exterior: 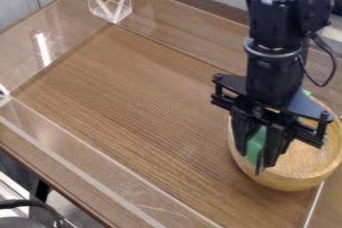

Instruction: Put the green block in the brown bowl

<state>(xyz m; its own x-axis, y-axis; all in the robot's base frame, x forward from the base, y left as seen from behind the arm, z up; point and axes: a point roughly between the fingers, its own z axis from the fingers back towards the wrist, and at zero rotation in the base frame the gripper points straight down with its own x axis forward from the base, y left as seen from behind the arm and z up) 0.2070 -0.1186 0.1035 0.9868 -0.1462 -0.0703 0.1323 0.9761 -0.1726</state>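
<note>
The black arm (283, 32) comes down from the upper right of the frame and ends in a gripper (262, 154) pointing almost straight down at the lower right. Its two dark fingers (273, 144) are drawn in tight, and pinched between them is the green block (253, 148), held upright on end so that only a narrow green strip shows between the black parts. The block hangs over the near left part of the brown bowl (310, 170), just inside its thick rim; whether its lower end touches the wood I cannot tell, since the fingers cover it. The bowl sits at the lower right of the wooden table (134, 92), partly hidden behind the gripper, with its pale inside and grain showing to the right of the fingers. A small patch of green (309, 103) also shows just behind the arm, above the bowl's far rim, too hidden to make out. Low clear plastic walls (54, 32) run around the tabletop, and a small clear folded stand (110, 5) sits at the upper left near the far edge.
</note>
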